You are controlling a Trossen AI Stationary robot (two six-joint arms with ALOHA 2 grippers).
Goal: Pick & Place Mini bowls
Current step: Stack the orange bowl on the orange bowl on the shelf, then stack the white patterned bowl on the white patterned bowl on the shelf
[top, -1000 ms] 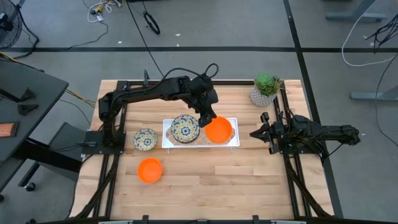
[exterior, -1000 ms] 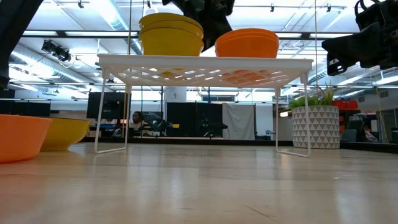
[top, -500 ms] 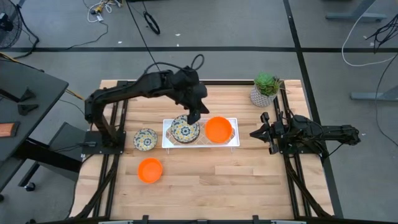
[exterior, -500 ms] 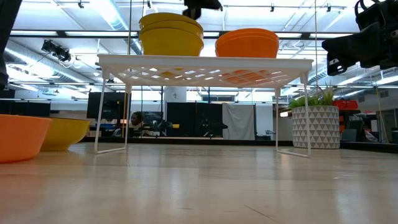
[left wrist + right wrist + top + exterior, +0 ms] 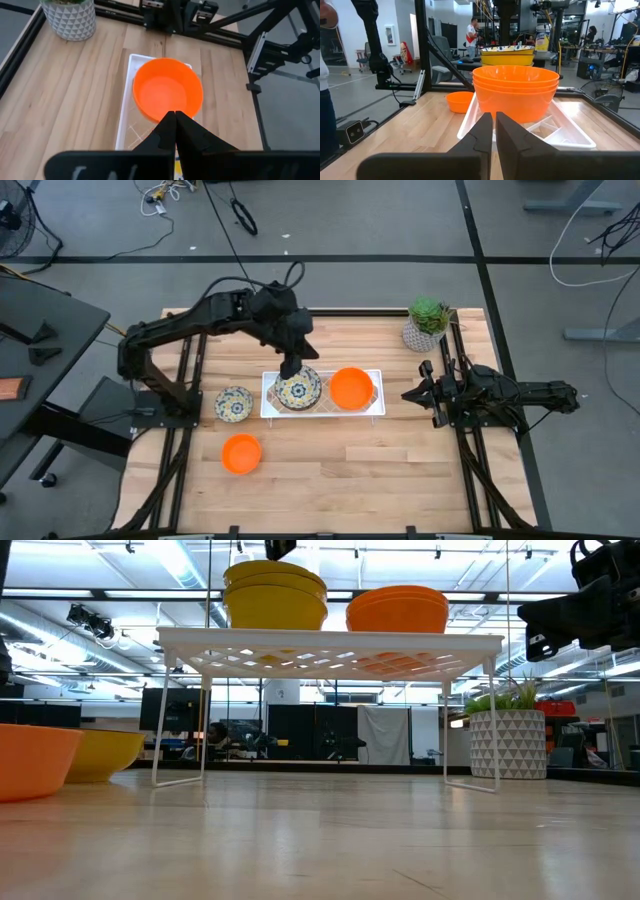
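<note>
Nearest the front edge of the wooden desk (image 5: 330,480) sits a single orange bowl (image 5: 241,453), alone on bare wood toward the left side. Behind it and slightly further left rests a floral bowl (image 5: 234,403), just beside the white wire rack (image 5: 377,408) but not on it.

The rack stands in the middle of the desk on thin legs. On its top, the left half carries a stack of floral bowls (image 5: 297,390), whose outsides look yellow in the low view. The right half carries a stack of orange bowls (image 5: 351,389); the right wrist view shows several nested together. The two stacks stand close, side by side.

The left gripper (image 5: 291,366) hangs above the back edge of the floral stack, its fingers pressed together and holding nothing. Its arm reaches in from the back left of the desk. In its own wrist view the shut fingertips point at the orange stack.

The right gripper (image 5: 412,394) waits at the right side of the desk, well apart from the rack and aimed toward it, fingers nearly together and empty.

At the back right corner stands a potted plant (image 5: 428,322) in a white patterned pot, clear of both arms.
</note>
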